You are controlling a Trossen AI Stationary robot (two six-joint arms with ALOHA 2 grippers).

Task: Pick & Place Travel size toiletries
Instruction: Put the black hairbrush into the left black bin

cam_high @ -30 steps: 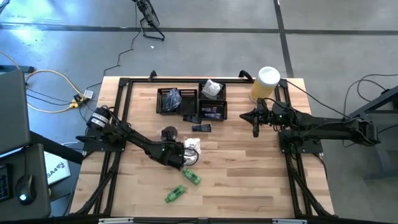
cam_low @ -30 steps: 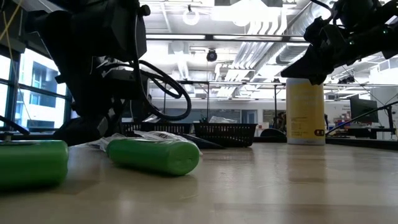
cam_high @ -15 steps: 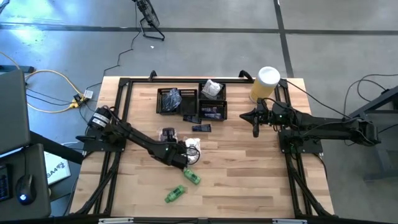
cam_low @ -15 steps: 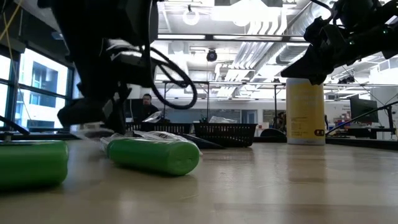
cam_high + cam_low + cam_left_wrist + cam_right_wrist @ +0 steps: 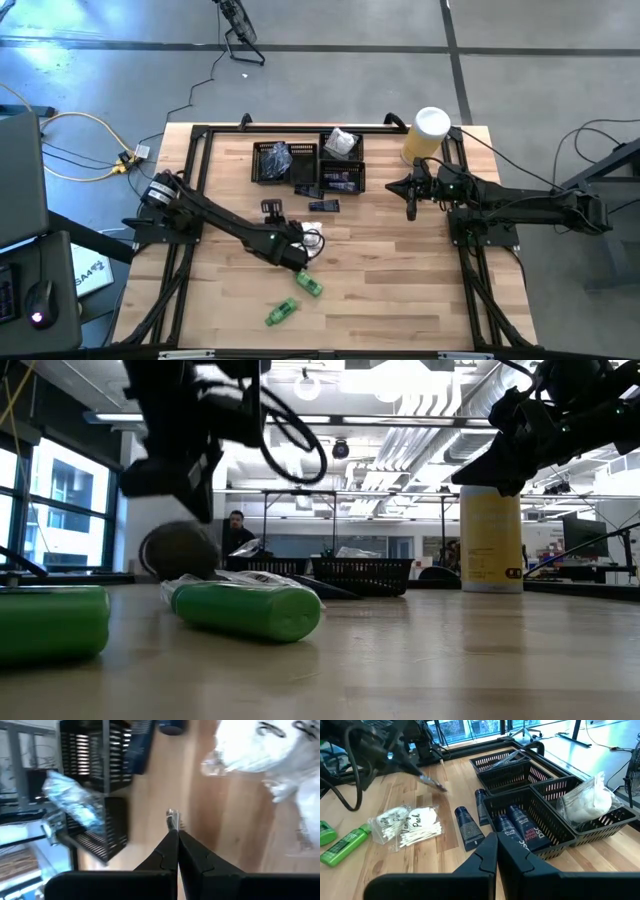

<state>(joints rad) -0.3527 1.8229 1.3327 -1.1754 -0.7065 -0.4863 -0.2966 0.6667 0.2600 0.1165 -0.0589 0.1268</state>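
Left end effector [image 5: 268, 209] lifted off table beside white sachet [image 5: 309, 236], fingers closed

Wood tabletop [image 5: 400, 280], black mesh trays [image 5: 540, 827], glossy green tubes [image 5: 245, 610], crinkly clear sachets [image 5: 405, 827].

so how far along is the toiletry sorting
Done: the mesh trays hold a white sachet, boxed navy tubes and a bluish packet. In hand: the left gripper, above the table, is shut on a small shiny item I cannot identify; the right gripper waits shut by the yellow cylinder. Left: a green tube, a second green tube, two swab packs, two loose navy tubes.
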